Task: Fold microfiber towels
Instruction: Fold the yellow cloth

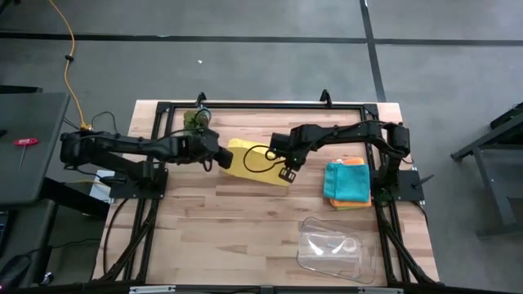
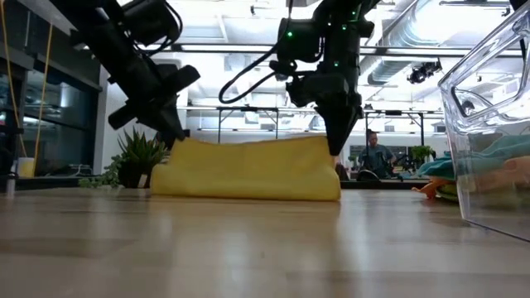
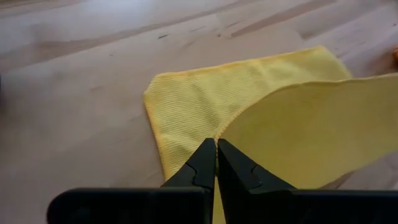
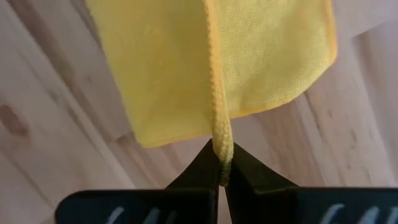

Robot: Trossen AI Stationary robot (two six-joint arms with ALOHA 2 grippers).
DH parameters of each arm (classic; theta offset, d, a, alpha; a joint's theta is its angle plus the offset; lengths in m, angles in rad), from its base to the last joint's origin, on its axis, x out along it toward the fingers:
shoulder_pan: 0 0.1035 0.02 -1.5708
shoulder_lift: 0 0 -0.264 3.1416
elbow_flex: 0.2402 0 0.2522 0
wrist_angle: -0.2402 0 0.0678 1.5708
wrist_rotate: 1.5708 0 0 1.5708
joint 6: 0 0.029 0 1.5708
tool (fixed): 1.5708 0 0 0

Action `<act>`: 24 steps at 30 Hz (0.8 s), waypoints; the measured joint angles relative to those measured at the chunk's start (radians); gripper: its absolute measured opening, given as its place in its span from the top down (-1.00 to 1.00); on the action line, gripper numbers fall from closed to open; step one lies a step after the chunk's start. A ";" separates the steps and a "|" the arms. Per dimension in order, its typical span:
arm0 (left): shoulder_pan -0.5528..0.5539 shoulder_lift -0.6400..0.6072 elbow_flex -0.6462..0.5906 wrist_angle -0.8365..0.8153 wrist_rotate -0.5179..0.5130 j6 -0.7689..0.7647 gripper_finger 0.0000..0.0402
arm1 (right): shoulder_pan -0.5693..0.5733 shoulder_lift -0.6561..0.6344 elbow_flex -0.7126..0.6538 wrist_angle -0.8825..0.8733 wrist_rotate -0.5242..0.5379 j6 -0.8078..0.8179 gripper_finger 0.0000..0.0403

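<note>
Pinching the yellow towel (image 1: pixel 249 162) at both ends, we hold it mid-surface: our left gripper (image 3: pixel 216 163) fingers clamp its nine-o'clock edge, our right gripper (image 4: pixel 222 163) fingers its three-o'clock corner. Nearest, at five o'clock, sits the clear tray (image 1: pixel 331 245); at three o'clock, the teal towel (image 1: pixel 348 181) lies on the orange towel (image 1: pixel 355 162).

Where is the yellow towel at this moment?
In the high view the yellow towel lies mid-table, pinched between the left gripper and right gripper, left of the teal towel.
</note>
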 joint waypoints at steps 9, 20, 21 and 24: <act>0.002 0.028 0.000 0.033 -0.046 0.027 1.00 | 0.000 0.000 0.000 -0.004 0.043 0.055 1.00; 0.002 0.087 0.000 0.049 -0.097 0.069 1.00 | -0.019 0.000 -0.081 0.053 0.055 0.133 1.00; 0.002 0.102 0.000 0.052 -0.096 0.069 1.00 | -0.023 0.001 -0.096 0.067 0.058 0.134 1.00; 0.002 0.135 -0.001 0.072 -0.107 0.076 1.00 | -0.036 0.001 -0.122 0.101 0.080 0.153 1.00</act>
